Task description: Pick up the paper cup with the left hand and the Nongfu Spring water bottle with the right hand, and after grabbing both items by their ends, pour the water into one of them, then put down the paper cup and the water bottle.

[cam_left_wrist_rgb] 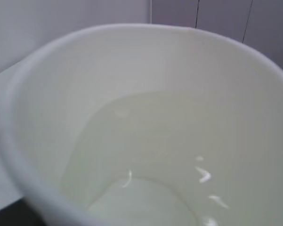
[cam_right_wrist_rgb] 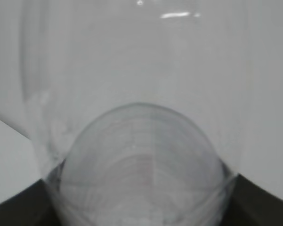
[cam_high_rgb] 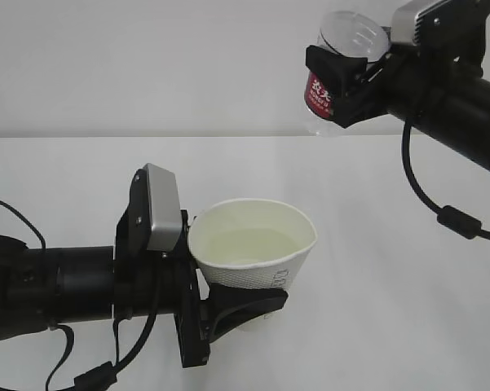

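With the water (cam_high_rgb: pixel 253 244) already in the paper cup (cam_high_rgb: pixel 257 248) grasped by the left jaws and the upright Nongfu Spring water bottle (cam_high_rgb: pixel 342 61) grasped by the right jaws, pouring looks done, so both need lowering upright onto the bench (cam_high_rgb: pixel 375 309).

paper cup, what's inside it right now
Clear water lies in the paper cup, partway up its cream wall. The cup's base under the left tool is covered.

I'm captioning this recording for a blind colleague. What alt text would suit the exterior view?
The left end effector holds a white paper cup with pale liquid in it, low above a white table. At upper right, the right end effector holds a clear, red-labelled water bottle aloft, top toward the camera, off to the cup's right.
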